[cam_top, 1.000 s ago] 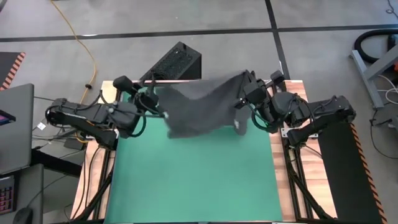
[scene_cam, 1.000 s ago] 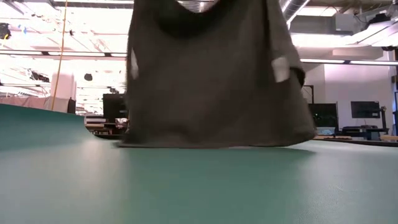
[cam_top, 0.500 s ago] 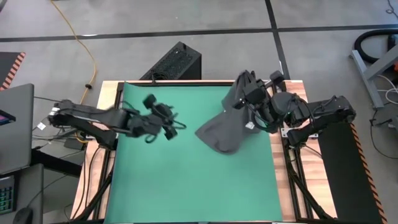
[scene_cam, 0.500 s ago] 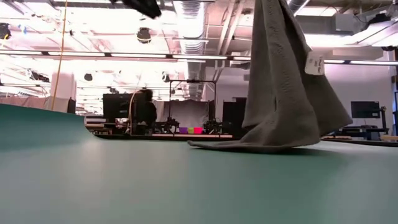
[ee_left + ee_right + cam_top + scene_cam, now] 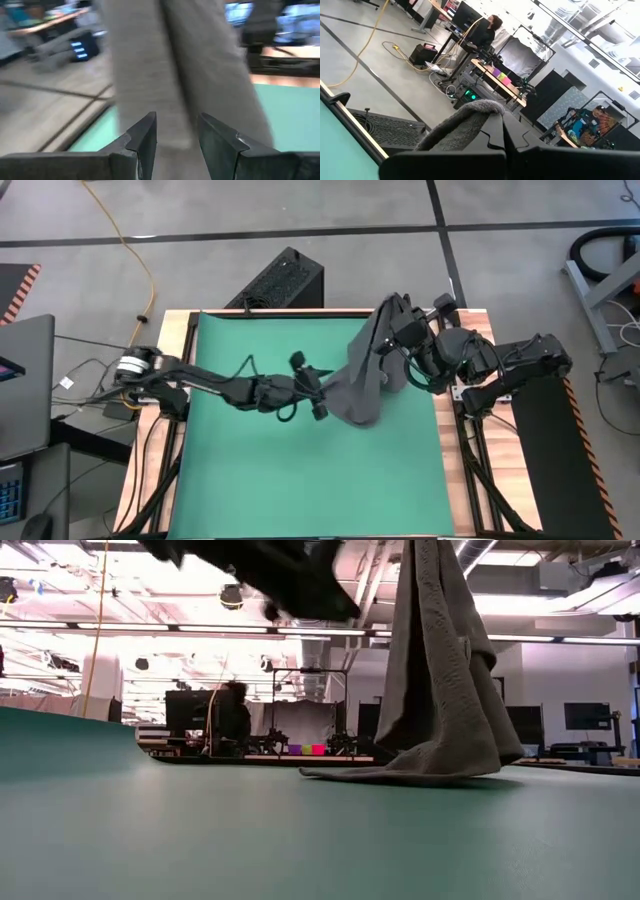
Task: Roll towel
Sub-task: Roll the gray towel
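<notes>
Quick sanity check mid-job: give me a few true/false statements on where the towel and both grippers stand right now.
1. The right gripper holds the towel up by one end. True.
2. The towel lies flat on the green mat. False: it hangs, only its lower edge on the mat.
3. The left gripper is open beside the hanging towel. True.
4. The left gripper is clamped on the towel. False: its fingers stand apart.

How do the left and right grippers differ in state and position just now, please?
The left gripper is open, empty, reaching mid-mat toward the towel; the right gripper is shut on the towel's top, near the green mat's far right corner. The towel hangs from the right one only. Both are dark two-finger grippers.
</notes>
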